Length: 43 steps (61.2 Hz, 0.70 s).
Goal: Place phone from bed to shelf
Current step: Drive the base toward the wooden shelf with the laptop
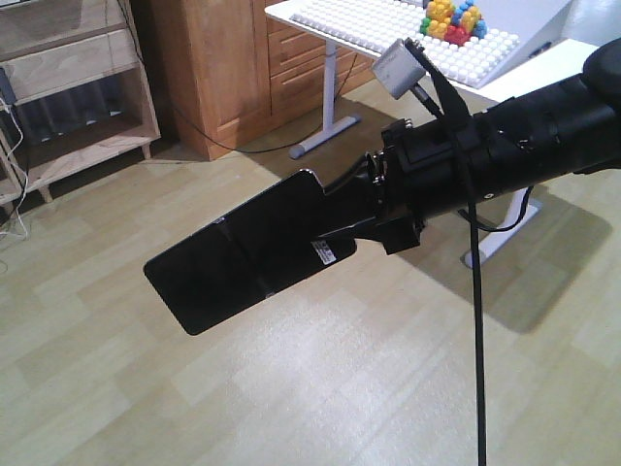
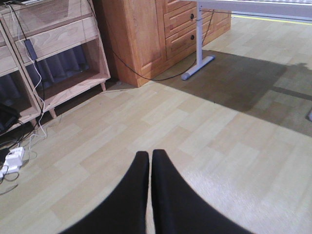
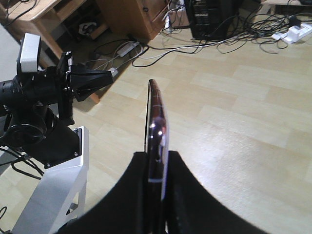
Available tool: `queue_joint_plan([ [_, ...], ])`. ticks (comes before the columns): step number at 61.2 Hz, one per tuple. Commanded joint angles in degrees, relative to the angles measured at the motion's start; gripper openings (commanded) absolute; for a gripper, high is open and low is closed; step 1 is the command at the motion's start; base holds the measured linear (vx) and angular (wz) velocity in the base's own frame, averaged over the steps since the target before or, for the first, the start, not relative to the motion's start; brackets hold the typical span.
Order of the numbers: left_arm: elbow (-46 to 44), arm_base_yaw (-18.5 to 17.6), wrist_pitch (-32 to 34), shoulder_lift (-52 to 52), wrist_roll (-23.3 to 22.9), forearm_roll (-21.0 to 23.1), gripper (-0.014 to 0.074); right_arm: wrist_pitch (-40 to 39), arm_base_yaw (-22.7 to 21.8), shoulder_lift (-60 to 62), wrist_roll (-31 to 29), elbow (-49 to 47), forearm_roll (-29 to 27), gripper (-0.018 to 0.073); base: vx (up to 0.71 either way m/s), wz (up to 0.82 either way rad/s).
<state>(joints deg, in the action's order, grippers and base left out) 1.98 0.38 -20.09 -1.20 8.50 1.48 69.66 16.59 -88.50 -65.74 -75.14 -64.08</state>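
Pinching the phone [image 1: 233,257] by only one end, our right gripper [image 3: 157,160] risked dropping it short of the shelf [image 1: 73,63]; our left gripper [image 2: 149,157] sat closed, empty.

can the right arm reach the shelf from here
Probably not yet: its fingers hold the phone over bare floor, with the shelf well off to the left. Nothing stands between them.

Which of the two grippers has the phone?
The right gripper: it clamps the phone edge-on above the floor. The left gripper is shut on nothing.
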Motion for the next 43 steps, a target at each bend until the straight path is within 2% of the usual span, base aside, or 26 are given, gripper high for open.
queue_joint_plan([
  [1,-1.32,-0.36,4.21,-0.23,-0.33,0.52,0.0001,4.01,-0.1,2.52,-0.53,-1.63,-4.86,-0.0002,0.45,0.05],
  [43,-1.32,-0.36,4.21,-0.23,-0.33,0.52,0.0001,4.01,-0.1,2.52,-0.53,-1.63,-4.86,-0.0002,0.45,0.14],
])
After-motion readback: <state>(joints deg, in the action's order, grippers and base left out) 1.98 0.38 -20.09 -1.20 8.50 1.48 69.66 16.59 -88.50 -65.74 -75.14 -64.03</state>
